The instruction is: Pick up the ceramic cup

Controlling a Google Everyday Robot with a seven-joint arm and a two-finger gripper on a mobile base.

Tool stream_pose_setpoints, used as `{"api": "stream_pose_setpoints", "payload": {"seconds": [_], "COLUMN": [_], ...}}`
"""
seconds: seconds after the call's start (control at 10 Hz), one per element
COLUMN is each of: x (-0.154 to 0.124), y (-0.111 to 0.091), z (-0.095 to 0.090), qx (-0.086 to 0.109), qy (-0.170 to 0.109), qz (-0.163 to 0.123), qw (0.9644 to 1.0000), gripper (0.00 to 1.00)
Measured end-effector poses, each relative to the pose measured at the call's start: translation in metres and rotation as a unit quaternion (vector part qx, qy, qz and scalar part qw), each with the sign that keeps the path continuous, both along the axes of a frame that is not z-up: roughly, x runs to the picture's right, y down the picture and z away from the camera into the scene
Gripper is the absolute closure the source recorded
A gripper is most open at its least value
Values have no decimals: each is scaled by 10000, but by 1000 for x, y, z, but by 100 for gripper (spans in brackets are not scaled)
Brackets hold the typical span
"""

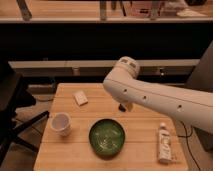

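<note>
The ceramic cup (60, 123) stands on the worktop's (65, 152) left, near the green bowl (107, 137). The gripper (123, 106) hangs mid-worktop under the arm; open or closed, I cannot tell.

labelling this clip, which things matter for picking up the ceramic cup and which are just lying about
Job: ceramic cup, left of the green bowl; gripper, tucked under the arm behind that bowl.
Lying about: green bowl, pale block, bottle.
</note>
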State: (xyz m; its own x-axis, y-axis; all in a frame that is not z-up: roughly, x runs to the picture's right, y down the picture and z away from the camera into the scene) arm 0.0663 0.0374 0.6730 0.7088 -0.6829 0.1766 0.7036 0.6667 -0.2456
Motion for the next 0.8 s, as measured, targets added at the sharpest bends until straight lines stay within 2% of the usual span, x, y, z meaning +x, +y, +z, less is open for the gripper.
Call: {"api": "stream_pose_setpoints", "payload": {"seconds": [0.8], "x": [-13], "y": [-2], "z": [-14], "qx": [-101], "qy": [-251], "qz": [-382], "qw": [9989], "gripper": [20]}}
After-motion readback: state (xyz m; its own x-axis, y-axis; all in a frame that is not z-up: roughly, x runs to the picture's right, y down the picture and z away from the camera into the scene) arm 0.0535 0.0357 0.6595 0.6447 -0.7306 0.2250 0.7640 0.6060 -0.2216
